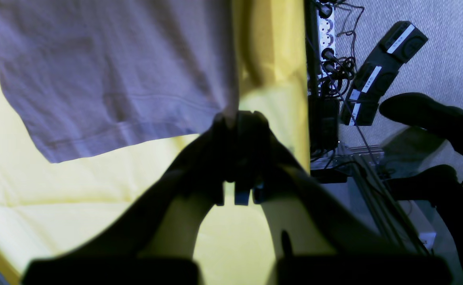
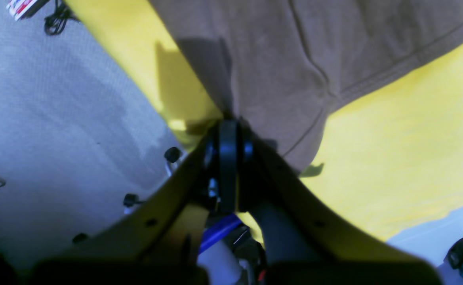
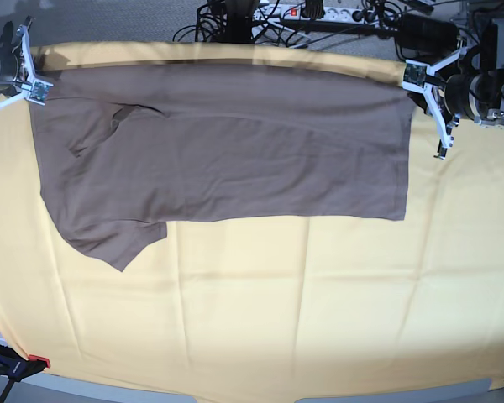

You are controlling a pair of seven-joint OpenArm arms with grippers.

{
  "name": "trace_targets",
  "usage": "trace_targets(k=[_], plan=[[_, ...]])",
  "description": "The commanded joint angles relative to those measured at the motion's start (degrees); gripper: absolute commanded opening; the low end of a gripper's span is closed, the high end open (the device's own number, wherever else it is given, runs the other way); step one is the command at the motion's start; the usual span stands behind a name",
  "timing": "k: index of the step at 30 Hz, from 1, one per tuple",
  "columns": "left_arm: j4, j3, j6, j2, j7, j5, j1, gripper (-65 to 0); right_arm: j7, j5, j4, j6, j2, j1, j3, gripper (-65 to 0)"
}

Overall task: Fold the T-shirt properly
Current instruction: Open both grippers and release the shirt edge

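Note:
The taupe-brown T-shirt [image 3: 227, 143] hangs from both grippers over the far half of the yellow cloth, hem end to the right, with one sleeve [image 3: 109, 235] hanging toward the front left. My left gripper [image 3: 413, 77] is shut on the shirt's far right corner. In the left wrist view the left gripper [image 1: 231, 118] pinches the hem corner of the shirt [image 1: 108, 75]. My right gripper [image 3: 38, 91] is shut on the far left shoulder corner. In the right wrist view the right gripper [image 2: 228, 124] pinches the edge of the shirt [image 2: 314, 51]. The far edge runs taut between both grippers.
The pale-yellow cloth [image 3: 277, 311] covers the table. A power strip and tangled cables [image 3: 319, 13] lie behind the far edge, and black adapters [image 1: 378, 71] lie on the floor. A clamp [image 3: 17, 365] grips the front left corner.

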Motion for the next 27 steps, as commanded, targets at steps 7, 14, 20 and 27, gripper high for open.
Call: trace_targets(k=[7, 14, 20, 27], plan=[[0.46, -0.5, -0.23, -2.12, 0.22, -1.64, -0.61, -65.0, -3.65, 0.72, 0.55, -0.12, 1.27, -3.61, 0.66, -65.0], [0.46, -0.5, -0.23, -3.67, 0.57, -5.29, -0.61, -65.0, -3.98, 0.76, 0.55, -0.12, 1.27, -3.58, 0.66, -65.0], [0.46, -0.5, -0.23, -3.63, 7.41, -14.8, -0.63, -65.0, -4.02, 0.76, 0.55, -0.12, 1.27, -3.58, 0.66, -65.0], [0.46, -0.52, -0.23, -3.65, 8.31, -14.82, -0.68, -52.7, -4.11, 4.44, 0.92, -0.12, 1.27, -3.56, 0.66, -35.7]])
